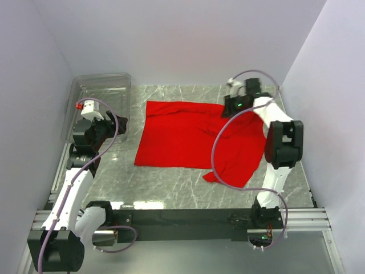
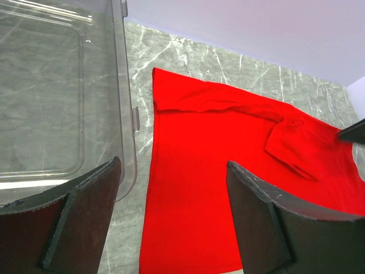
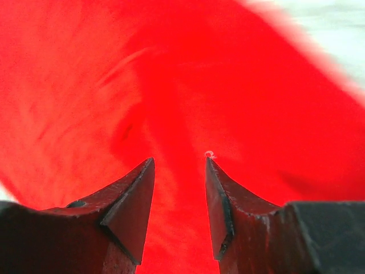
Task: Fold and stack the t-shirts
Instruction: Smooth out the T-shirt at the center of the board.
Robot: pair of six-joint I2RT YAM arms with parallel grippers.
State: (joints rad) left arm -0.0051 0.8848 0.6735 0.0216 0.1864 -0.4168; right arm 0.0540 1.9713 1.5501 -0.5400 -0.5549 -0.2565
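The red t-shirt [image 1: 188,136] lies spread on the marble table, with its right part bunched and folded over. It also shows in the left wrist view [image 2: 217,171], with a sleeve folded across it. My left gripper [image 1: 111,127] is open and empty, held above the table between the clear bin and the shirt's left edge [image 2: 174,171]. My right gripper [image 1: 231,107] is at the shirt's far right corner. Its jaws stand partly apart, raised above the red cloth [image 3: 179,103], which shows in the gap between them [image 3: 179,171].
A clear plastic bin [image 1: 100,80] stands at the far left, and its wall shows in the left wrist view [image 2: 122,85]. White walls close in the table on three sides. A black rail [image 1: 182,217] runs along the near edge.
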